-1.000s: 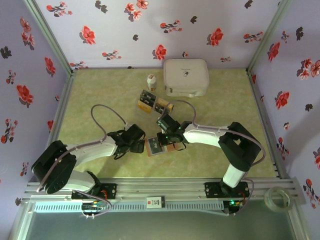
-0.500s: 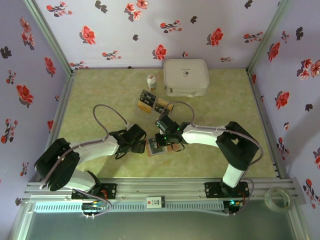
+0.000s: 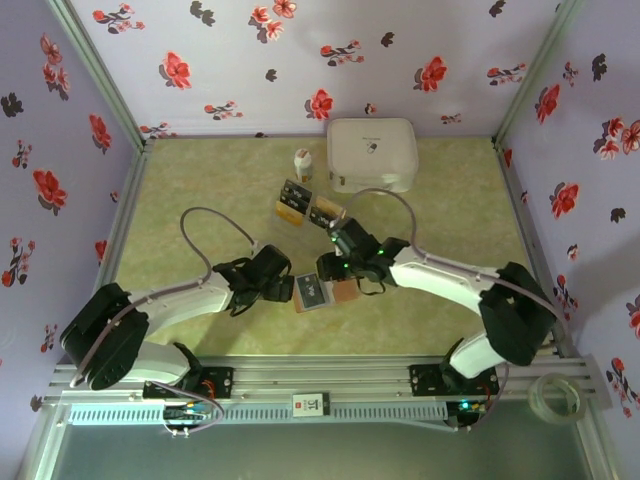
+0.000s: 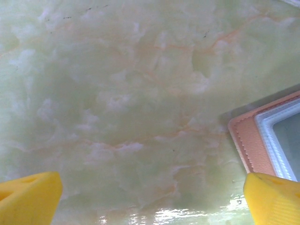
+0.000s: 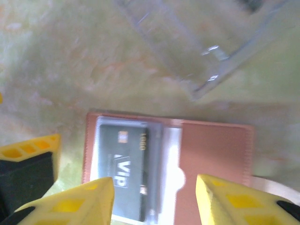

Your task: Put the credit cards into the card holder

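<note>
The card holder lies open on the table, reddish-brown with a pale inside. A black credit card marked VIP sits in its left pocket. My right gripper hovers open just above it, one yellow finger over each side, holding nothing. In the top view the card holder is between both grippers, with the right gripper at its far edge. My left gripper is wide open at its left side, its fingers over bare table beside the holder's corner. More black and gold credit cards stand farther back.
A clear plastic stand holds the remaining cards just behind the holder. A small white bottle and a big white rounded case sit at the back. Flowered walls enclose the table.
My right gripper has opened and pulled back from the holder, leaving the black card in the pocket. The right arm's elbow swung out to the right. The left gripper barely moved.
</note>
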Motion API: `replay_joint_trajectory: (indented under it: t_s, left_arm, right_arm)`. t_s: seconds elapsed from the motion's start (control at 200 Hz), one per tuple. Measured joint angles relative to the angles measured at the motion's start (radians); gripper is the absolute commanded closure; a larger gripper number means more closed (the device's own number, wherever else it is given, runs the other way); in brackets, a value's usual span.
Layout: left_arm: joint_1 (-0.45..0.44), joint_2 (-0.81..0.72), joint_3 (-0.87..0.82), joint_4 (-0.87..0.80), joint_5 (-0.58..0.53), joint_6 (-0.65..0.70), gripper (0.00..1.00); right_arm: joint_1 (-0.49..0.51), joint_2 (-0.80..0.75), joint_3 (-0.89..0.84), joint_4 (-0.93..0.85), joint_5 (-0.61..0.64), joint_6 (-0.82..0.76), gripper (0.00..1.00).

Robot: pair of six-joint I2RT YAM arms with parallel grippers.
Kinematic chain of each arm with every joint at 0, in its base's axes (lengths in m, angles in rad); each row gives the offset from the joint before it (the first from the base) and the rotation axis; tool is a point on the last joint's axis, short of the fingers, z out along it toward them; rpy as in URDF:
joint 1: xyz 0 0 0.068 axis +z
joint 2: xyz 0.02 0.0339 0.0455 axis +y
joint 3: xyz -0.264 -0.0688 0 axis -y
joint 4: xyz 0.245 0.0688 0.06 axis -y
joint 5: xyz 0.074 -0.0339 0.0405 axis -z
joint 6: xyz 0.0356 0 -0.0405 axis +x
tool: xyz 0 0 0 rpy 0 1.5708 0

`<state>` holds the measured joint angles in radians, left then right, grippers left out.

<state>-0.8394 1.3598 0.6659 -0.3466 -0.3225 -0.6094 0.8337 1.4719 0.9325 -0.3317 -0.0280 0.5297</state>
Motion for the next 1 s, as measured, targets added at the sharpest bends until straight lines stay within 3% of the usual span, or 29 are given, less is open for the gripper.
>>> replay_joint_trajectory:
  t_s: [0.09, 0.285, 0.63, 0.84, 1.0]
  left_arm:
    - [0.0, -0.003, 0.003, 0.018, 0.014, 0.0, 0.0]
    - [0.0, -0.018, 0.002, 0.064, 0.057, -0.018, 0.0]
    - [0.0, -0.063, -0.065, 0.108, 0.107, -0.086, 0.0]
    - [0.0, -0.073, -0.066, 0.115, 0.117, -0.098, 0.0]
    - [0.0, -0.073, -0.066, 0.135, 0.134, -0.1, 0.0]
  right_arm:
    - [-0.061, -0.079, -0.039, -0.024, 0.018, -0.003, 0.39]
    - [-0.176, -0.177, -0.11, -0.066, 0.034, -0.011, 0.36]
    - [-0.204, -0.177, -0.166, -0.075, 0.001, -0.024, 0.36]
    - [-0.204, -0.102, -0.175, -0.007, -0.044, -0.016, 0.49]
    - [-0.204, -0.05, -0.189, 0.042, -0.062, -0.003, 0.72]
